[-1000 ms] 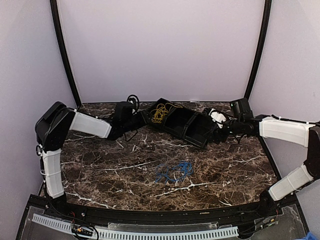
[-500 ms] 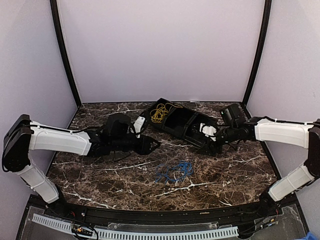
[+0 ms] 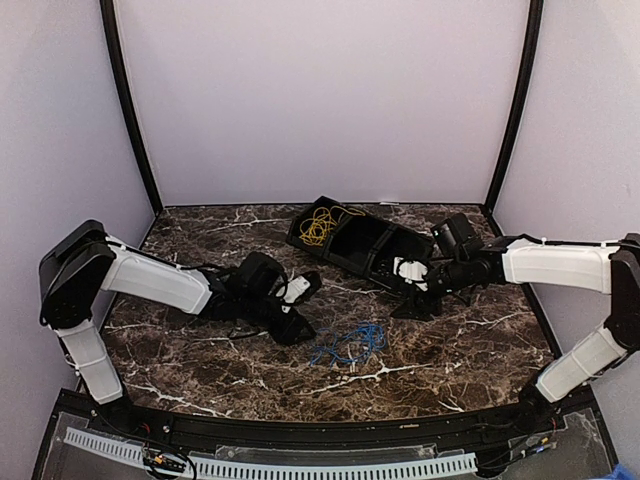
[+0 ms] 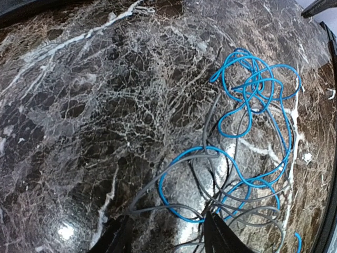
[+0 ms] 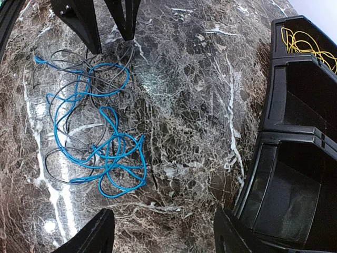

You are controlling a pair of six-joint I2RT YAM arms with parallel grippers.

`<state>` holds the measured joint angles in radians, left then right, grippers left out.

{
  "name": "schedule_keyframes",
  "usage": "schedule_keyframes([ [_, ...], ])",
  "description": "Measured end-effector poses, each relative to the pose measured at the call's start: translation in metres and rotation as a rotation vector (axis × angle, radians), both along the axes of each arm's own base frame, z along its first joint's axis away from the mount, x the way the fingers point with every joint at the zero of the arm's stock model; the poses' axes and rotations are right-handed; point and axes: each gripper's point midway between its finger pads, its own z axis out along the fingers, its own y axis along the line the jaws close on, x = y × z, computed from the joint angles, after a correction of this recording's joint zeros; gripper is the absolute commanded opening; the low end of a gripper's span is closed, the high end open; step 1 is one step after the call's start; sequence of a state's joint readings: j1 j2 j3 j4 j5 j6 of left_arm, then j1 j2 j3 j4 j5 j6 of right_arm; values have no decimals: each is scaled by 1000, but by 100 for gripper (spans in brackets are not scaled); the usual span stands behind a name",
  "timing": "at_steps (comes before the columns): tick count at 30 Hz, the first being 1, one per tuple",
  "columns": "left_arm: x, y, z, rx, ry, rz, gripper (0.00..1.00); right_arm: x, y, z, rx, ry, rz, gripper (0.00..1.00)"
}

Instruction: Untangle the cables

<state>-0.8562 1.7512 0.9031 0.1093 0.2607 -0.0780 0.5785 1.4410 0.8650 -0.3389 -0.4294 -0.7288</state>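
Note:
The blue cable (image 3: 346, 343) lies in loose loops on the marble table, tangled with a thin grey cable (image 4: 196, 158). The yellow cable (image 3: 320, 225) sits coiled in the left compartment of a black bin (image 3: 385, 258). My left gripper (image 3: 303, 306) is low over the table just left of the blue cable, open, with grey loops on the table between its fingertips (image 4: 222, 238). My right gripper (image 3: 406, 297) hangs open in front of the bin, right of the blue cable (image 5: 100, 153), with nothing between its fingers (image 5: 92, 234). The yellow cable (image 5: 309, 43) shows at the top right of the right wrist view.
The black bin (image 5: 295, 137) has three compartments and stands at the back centre. Purple walls with black posts close in the table on three sides. The left gripper's fingers (image 5: 87, 23) show at the top of the right wrist view.
Both grippers have left the ends of the bin. The left arm swung forward and down to the blue cable's left edge. The right gripper drew back to the bin's front.

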Motion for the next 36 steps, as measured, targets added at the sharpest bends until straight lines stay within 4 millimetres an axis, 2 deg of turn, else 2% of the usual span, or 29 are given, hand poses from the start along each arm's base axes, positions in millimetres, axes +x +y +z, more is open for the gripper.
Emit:
schedule_keyframes([
  [3,0,-3,-14,32,3,-39,45,0,0,0,-3,-2,-2,66],
  [7,5,-7,-21,39,-12,-50,39,1,-1,-1,-9,-4,-6,66],
  [13,19,-11,-26,41,-66,-25,23,2,-1,-8,-22,10,-8,66],
  [17,28,-13,-25,37,-93,4,15,1,-2,-14,-33,23,-9,66],
  [22,40,-13,-20,36,-129,56,16,1,-2,-16,-38,27,-9,66],
  [28,45,-15,-16,14,-144,79,2,1,-1,-16,-37,30,-11,66],
  [31,47,-17,-12,-1,-151,85,0,1,1,-13,-18,45,-21,73],
  [33,49,-18,-2,-16,-162,93,0,4,5,-7,2,52,-44,77],
  [36,52,-20,36,-81,-212,108,0,14,17,13,57,44,-68,78],
])
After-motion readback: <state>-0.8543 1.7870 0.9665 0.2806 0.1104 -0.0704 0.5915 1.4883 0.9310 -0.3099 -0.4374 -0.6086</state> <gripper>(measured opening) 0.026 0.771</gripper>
